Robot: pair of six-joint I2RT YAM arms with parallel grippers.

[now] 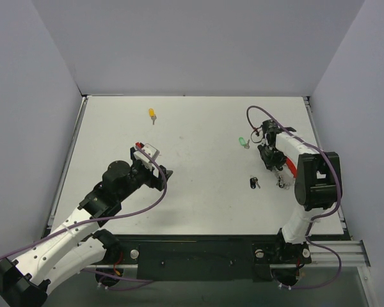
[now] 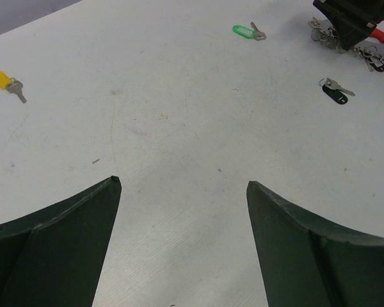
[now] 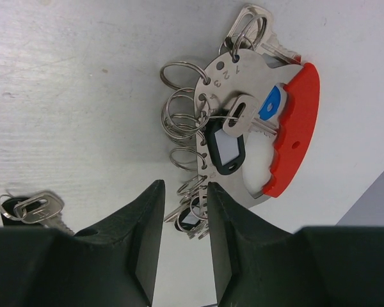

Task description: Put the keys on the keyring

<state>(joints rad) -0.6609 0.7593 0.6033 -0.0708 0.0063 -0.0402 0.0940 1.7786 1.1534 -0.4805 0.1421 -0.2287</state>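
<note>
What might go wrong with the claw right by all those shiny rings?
The right gripper has its fingers either side of the end of a crowded row of rings, so it might pinch several at once, or the wrong one. The keyring lies loose on the table, so a nudge may slide it. The black key lies close by and could get knocked.

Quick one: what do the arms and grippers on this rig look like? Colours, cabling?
The left arm and right arm both have white links with black joint housings. A purple cable loops loosely along each. The left gripper and right gripper carry dark, wedge-shaped fingers.
</note>
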